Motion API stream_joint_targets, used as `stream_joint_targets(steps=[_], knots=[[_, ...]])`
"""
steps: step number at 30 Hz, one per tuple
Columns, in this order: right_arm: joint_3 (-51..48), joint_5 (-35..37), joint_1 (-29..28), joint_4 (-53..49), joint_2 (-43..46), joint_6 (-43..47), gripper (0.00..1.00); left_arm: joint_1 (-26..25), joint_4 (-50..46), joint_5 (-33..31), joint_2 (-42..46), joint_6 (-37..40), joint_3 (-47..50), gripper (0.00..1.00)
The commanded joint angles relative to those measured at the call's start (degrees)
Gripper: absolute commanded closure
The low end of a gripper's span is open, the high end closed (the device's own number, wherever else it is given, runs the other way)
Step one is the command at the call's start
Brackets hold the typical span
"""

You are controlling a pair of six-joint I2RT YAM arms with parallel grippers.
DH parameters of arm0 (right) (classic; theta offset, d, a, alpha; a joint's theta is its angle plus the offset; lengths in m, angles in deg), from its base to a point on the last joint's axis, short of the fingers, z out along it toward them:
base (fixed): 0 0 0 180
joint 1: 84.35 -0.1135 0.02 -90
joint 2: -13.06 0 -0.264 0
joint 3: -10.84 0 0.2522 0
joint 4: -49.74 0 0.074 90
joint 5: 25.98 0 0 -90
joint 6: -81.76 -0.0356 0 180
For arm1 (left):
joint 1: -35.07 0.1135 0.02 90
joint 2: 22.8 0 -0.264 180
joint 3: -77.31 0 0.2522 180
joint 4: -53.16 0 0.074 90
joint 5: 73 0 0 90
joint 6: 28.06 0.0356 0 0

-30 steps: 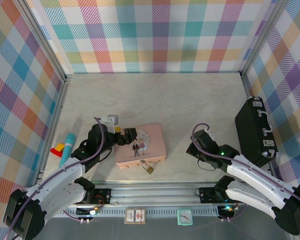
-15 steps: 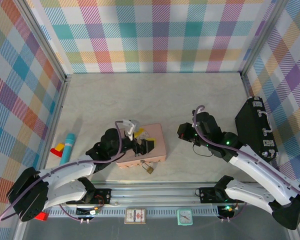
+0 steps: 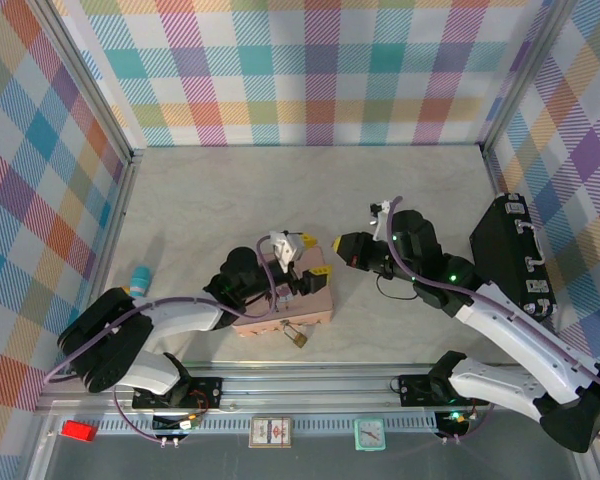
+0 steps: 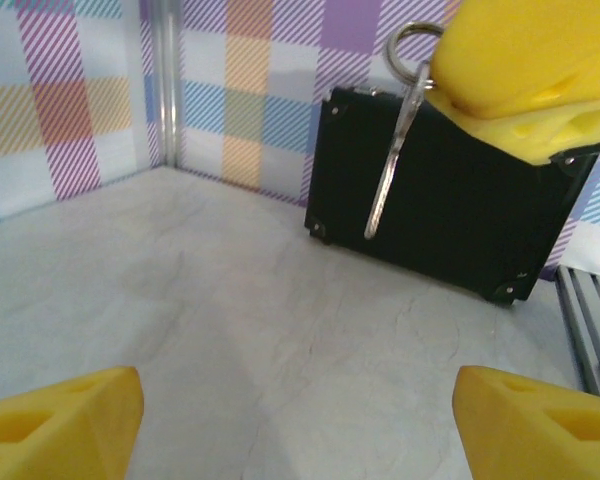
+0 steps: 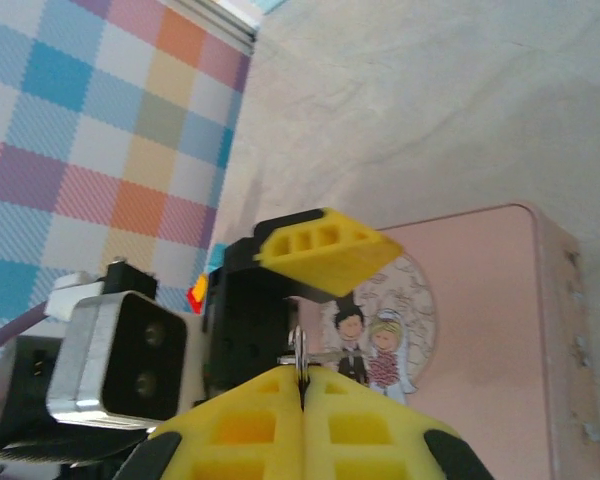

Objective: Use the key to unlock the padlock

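The padlock [image 3: 299, 338] lies on the counter [image 3: 280, 200] just before the pink tin [image 5: 480, 300]; small, hard, likely slippery brass, best pinched across its body. The right end effector [image 5: 302, 372] pinches the thin, stiff key [image 4: 388, 170] by its ring end; the left end effector [image 3: 308, 258] gapes empty

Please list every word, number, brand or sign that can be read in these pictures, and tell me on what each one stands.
None can be read with certainty.
On the pink tin: a cartoon bride and groom; any lettering is too blurred.
On the small card at the front rail: print too small to read.
On the teal clock beside it: numerals too small.
On the key: no marking seen.
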Motion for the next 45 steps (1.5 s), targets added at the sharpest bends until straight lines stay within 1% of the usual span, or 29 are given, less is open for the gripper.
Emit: stream_joint_targets(steps=[1,8,9,17,19,24,35,39,45], knots=[[1.7,-3.0,-0.4,3.4,-0.3,1.6,1.00,-0.3,8.4,4.0,-1.4,2.5,-2.8,0.26],[0.7,-3.0,-0.4,2.9,0.6,1.2,1.00,-0.4,8.1,7.7,-3.5,2.9,-5.4,0.42],[0.6,-2.8,-0.3,2.8,0.8,1.2,1.00,-0.4,8.6,8.1,-3.7,2.7,-5.6,0.43],[0.0,-0.6,-0.4,2.1,1.8,1.1,1.00,-0.3,9.4,8.2,-3.8,2.4,-5.8,0.58],[-0.2,-0.1,-0.4,2.1,1.7,0.9,1.00,-0.2,9.7,9.4,-4.1,1.7,-6.1,0.61],[-0.1,0.1,-0.3,2.1,1.1,0.6,1.00,-0.1,12.0,9.6,-4.2,0.3,-5.7,0.65],[-0.1,1.9,-0.4,1.1,1.1,0.3,1.00,0.3,10.2,10.2,-1.0,0.4,-4.7,0.74],[-0.1,1.6,-0.4,1.6,0.6,0.1,1.00,0.3,10.3,10.1,-0.3,0.4,-4.6,0.75],[-0.1,1.8,-0.3,1.7,0.6,0.1,1.00,0.6,8.6,10.7,0.4,0.8,-5.1,0.81]])
